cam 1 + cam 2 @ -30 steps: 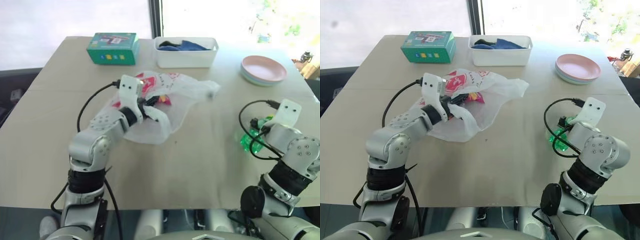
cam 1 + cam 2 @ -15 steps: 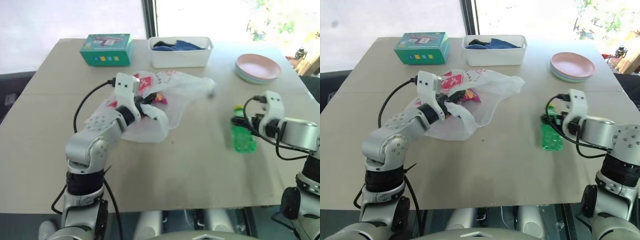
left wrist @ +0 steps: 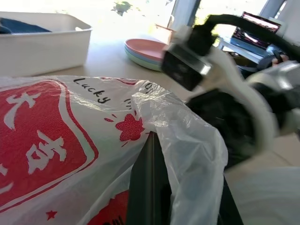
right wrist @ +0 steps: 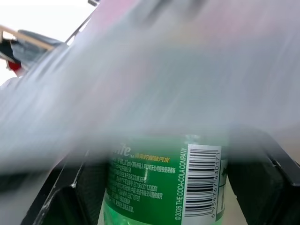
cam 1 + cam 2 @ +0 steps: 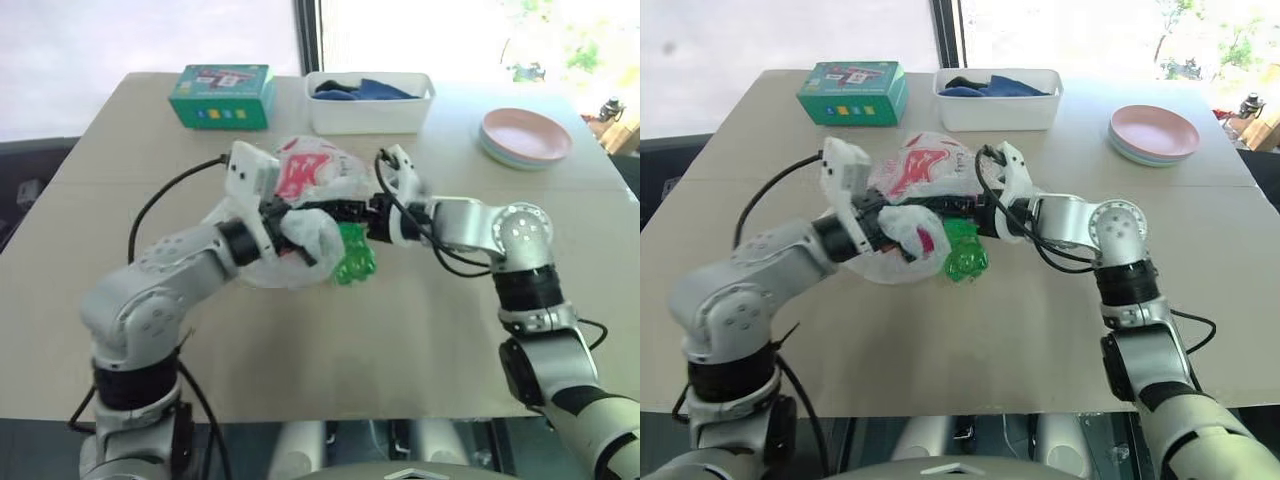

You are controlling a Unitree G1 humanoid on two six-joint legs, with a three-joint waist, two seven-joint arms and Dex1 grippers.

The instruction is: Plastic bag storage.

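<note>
Daylight from the windows falls on the beige tabletop point(image 5: 420, 330), and the plastic bag point(image 5: 300, 200) is near its middle, bunched up and lifted a little. This bag serves as the landmark. Behind the bag stand a green box point(image 5: 222, 96) and a white bin point(image 5: 372, 103) with dark blue cloth inside; well to the right of the bag lie stacked pink plates point(image 5: 526, 138).

The left hand point(image 5: 902, 222) has its fingers pressed together on a fold of the bag's film, near a handle loop, and holds the bag up. The right hand point(image 5: 352, 222) comes to the bag from the right side. Its fingers stand wide around a green bottle point(image 5: 964, 250), which hangs at the front right edge of the bag, apparently just at the opening; the right wrist view shows the bottle's label between the two fingers with film across it.

Several things could go wrong. The mouth of the bag looks narrow and crumpled, so the bottle may push against the film instead of going inside, and the thin film may tear or slip out of the left hand. If the bottle is let go too early, it probably falls on the tabletop beside the bag and rolls. The two hands are very near each other, so they may also collide.
</note>
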